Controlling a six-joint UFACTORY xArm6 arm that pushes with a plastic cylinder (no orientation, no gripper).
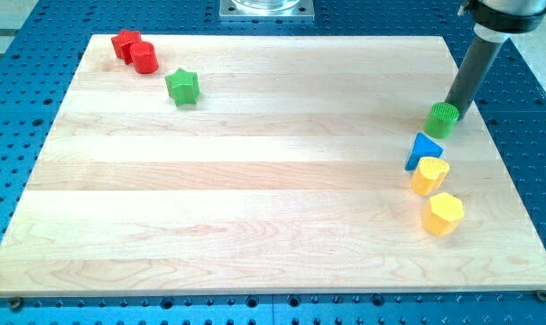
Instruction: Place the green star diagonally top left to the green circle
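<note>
fingerless, my tip point(454, 111) points straight down, touching the green circle point(442, 118), gripping nothing.

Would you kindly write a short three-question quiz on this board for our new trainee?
1. True or false: the green star lies beside the green circle.
2. Which block is nearest my tip? A) red cylinder B) green circle C) yellow hexagon
3. Fill in: the blue triangle touches a ____ block just below it.

Key: 1 false, the star sits far off toward the view's left; 2 B, the tip is right behind it; 3 yellow.
</note>
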